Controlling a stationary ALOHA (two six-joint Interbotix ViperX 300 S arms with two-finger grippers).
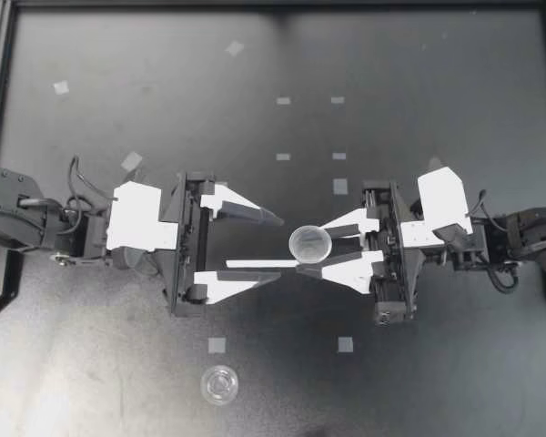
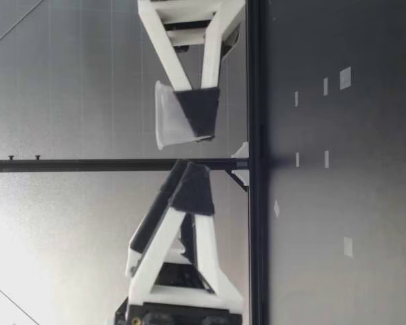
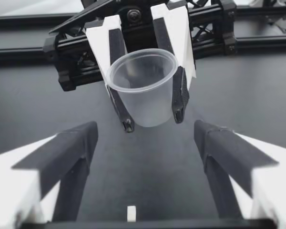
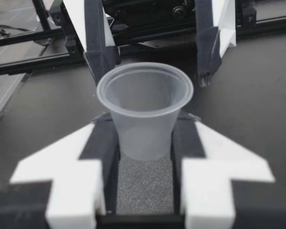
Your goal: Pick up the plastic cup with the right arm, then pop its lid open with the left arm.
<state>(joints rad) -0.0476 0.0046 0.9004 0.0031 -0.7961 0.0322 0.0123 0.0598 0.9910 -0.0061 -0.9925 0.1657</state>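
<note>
My right gripper (image 1: 315,251) is shut on a small clear plastic cup (image 1: 308,240) near the table's middle. It holds the cup upright above the table, rim up, and the cup looks empty. My left gripper (image 1: 280,246) faces it, open wide, its fingertips just short of the cup on either side. The low view shows the cup (image 2: 170,116) in my right gripper (image 2: 201,134), above the surface, with my left gripper (image 2: 191,169) close beside it. Seen from the left wrist, the cup (image 3: 143,86) hangs just ahead of my open fingers (image 3: 71,152). In the right wrist view both pads (image 4: 102,143) press the cup (image 4: 144,105).
A clear round lid (image 1: 219,384) lies on the black table near the front edge, left of centre. Small pale tape squares (image 1: 283,157) dot the surface. A black frame rail (image 1: 273,5) runs along the far edge.
</note>
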